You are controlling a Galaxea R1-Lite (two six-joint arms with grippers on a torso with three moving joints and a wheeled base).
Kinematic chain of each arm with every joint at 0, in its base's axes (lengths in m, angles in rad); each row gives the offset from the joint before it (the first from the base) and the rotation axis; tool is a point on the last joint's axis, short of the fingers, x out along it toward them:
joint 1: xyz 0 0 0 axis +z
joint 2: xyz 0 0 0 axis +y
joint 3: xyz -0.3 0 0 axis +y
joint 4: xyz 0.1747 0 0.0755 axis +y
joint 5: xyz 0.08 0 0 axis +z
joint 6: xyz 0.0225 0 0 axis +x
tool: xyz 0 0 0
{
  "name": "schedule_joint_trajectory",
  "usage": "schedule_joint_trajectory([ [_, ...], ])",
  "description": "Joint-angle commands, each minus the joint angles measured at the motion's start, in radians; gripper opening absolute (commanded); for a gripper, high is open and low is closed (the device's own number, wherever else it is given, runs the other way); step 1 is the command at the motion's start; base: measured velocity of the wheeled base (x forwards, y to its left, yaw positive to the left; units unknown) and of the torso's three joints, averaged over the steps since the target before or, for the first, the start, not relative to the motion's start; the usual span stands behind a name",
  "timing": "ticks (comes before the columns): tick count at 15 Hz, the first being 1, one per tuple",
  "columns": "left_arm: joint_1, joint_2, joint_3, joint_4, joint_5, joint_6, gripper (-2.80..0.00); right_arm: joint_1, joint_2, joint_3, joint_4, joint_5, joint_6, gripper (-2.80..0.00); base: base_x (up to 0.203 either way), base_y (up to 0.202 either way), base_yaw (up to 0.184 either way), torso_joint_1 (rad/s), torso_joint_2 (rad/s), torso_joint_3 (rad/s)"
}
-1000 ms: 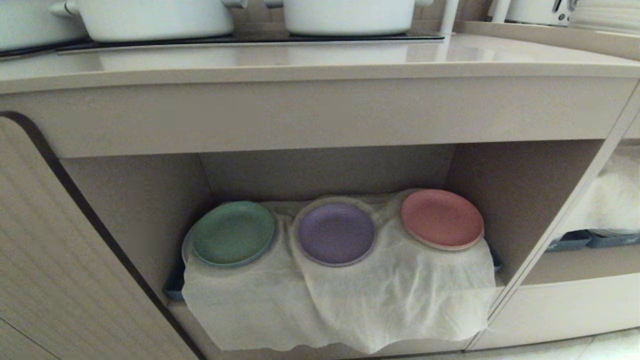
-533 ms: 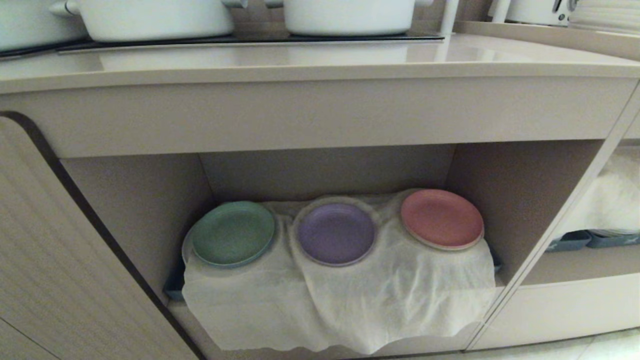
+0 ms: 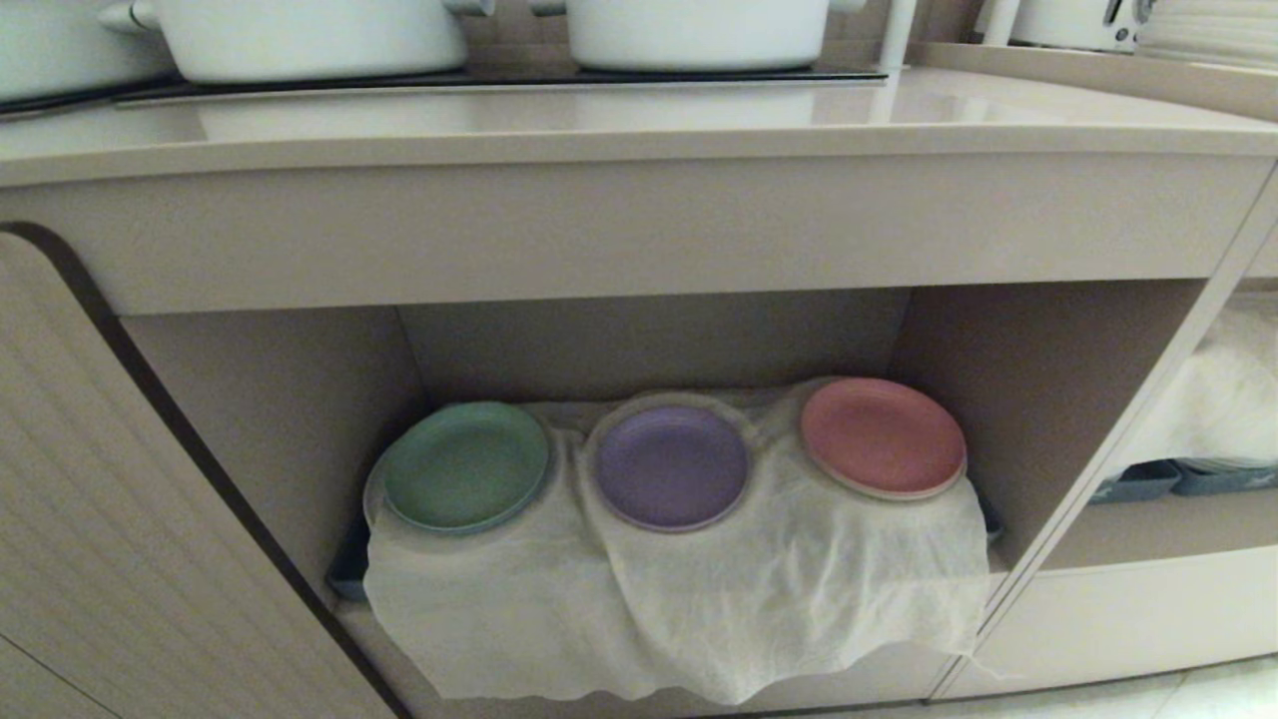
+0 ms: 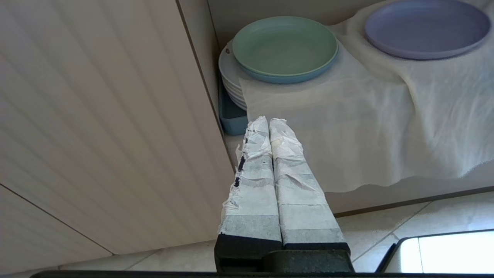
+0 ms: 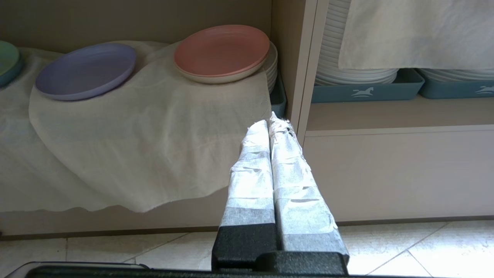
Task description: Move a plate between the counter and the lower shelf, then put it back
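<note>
Head view: the round matte lavender plate [image 3: 671, 466] sits on the white gauzy cloth [image 3: 699, 609] in the lower shelf [image 3: 649, 345], green plate [image 3: 465, 465] at its nine o'clock, pink-red plate [image 3: 883, 435] at two. Left wrist view: left gripper [image 4: 269, 122] closed, empty. Right wrist view: right gripper [image 5: 270, 122] closed, empty.

The plate [image 3: 671, 465] is round, matte lavender, with a shallow raised rim. It lies flat and face up on the white cloth [image 3: 689, 589] that drapes the lower shelf [image 3: 649, 345], about midway across the recess. The table [image 3: 619, 125], a glossy beige worktop with a thick front edge and a black hob panel, runs above the shelf, well apart from the plate.
</note>
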Motion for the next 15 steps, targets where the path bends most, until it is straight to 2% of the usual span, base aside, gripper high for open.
schedule_joint_trajectory([
  [1,0.000,0.001,0.000,0.000,0.000,-0.008,-2.80,0.000,0.001,0.000,0.000,0.000,-0.001,-2.80,0.000,0.000,0.000,0.000,0.00,0.000],
  [3,0.000,-0.001,0.001,0.001,0.007,-0.037,-2.80,0.000,0.001,0.000,0.000,0.000,0.000,-2.80,0.000,0.000,0.000,0.000,0.00,0.000],
  [5,0.001,0.000,0.021,-0.048,0.012,-0.090,-2.80,0.000,0.001,0.000,0.000,0.000,0.000,-2.80,0.000,0.000,0.000,0.000,0.00,0.000],
  [7,0.001,-0.001,0.052,-0.129,0.017,-0.097,-2.80,0.000,0.001,0.000,0.000,0.000,0.000,-2.80,0.000,0.000,0.000,0.000,0.00,0.000],
  [15,0.000,-0.001,0.052,-0.119,0.020,-0.114,-2.80,0.000,0.001,0.000,0.000,0.000,0.000,-2.80,0.000,0.000,0.000,0.000,0.00,0.000],
])
